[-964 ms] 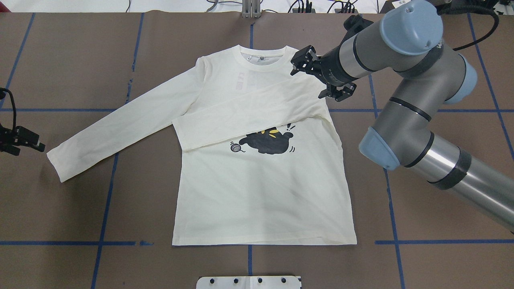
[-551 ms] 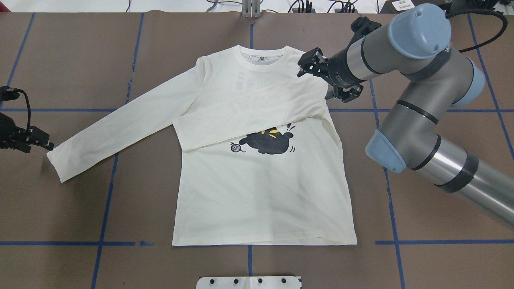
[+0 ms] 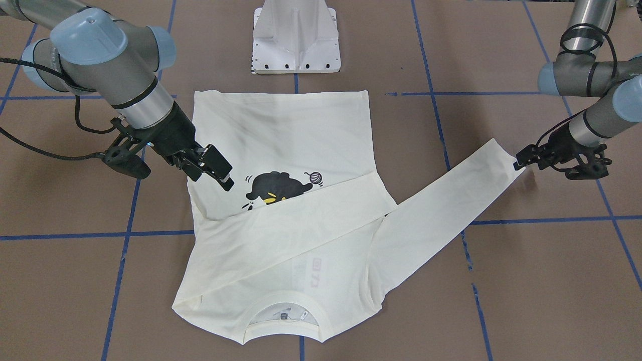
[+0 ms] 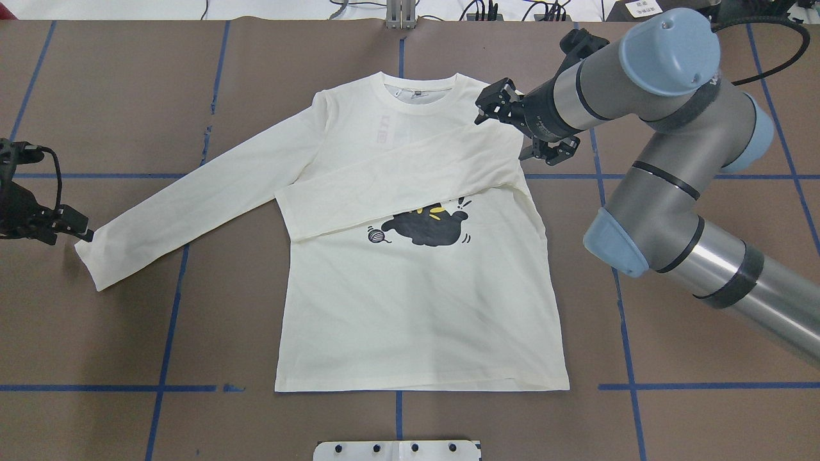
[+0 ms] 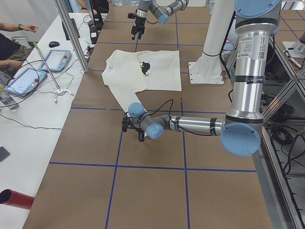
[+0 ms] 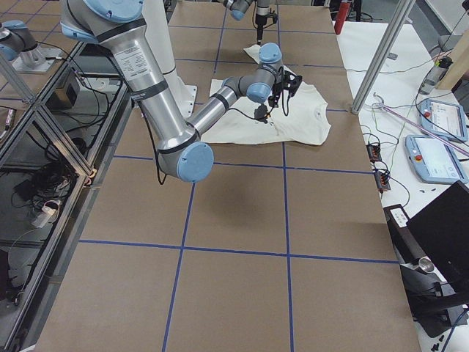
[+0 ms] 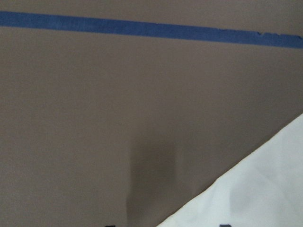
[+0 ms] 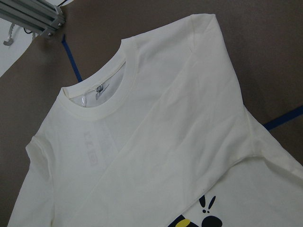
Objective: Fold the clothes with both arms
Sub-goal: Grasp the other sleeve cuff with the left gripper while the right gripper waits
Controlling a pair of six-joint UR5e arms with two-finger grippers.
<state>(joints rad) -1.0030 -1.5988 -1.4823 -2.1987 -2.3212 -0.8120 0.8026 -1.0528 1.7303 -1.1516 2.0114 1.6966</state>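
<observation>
**Brown-papered table with one shirt laid flat**

A wide table covered in brown paper carries a grid of blue tape lines. A cream long-sleeved T-shirt with a black cat print lies flat, front up, near the middle. Its folded sleeve crosses the chest, and its outstretched sleeve runs out over bare paper. A white metal pedestal base stands just beyond the hem.

T-shirt, sleeve across chest | left gripper seemingly at cuff | right gripper above shoulder
</observation>
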